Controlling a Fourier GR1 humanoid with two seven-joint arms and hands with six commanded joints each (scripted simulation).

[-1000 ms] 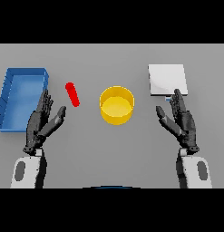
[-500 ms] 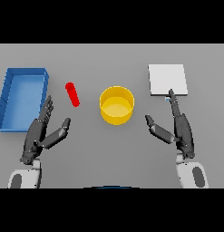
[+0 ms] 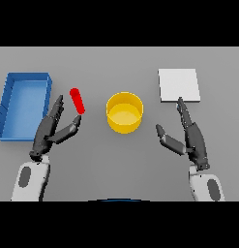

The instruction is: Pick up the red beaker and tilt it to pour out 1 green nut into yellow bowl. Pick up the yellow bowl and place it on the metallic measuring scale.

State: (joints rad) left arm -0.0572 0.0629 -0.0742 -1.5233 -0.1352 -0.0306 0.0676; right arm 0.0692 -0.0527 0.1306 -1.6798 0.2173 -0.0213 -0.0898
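The red beaker [image 3: 77, 100] stands on the grey table left of centre, a small red cylinder. The yellow bowl [image 3: 124, 112] stands at the middle of the table. At the back right lies the flat, pale square of the metallic measuring scale [image 3: 178, 85]. My left hand [image 3: 51, 130] is open just below and left of the beaker, its thumb close to the beaker's near side without holding it. My right hand [image 3: 189, 136] is open to the right of the bowl, fingertips near the scale's front edge. No green nut is visible.
A blue tray [image 3: 8, 104] with raised walls sits at the far left, beside my left hand.
My left hand has moved right and slightly up, toward the red beaker. My right hand has shifted a little downward and turned, thumb spread toward the bowl.
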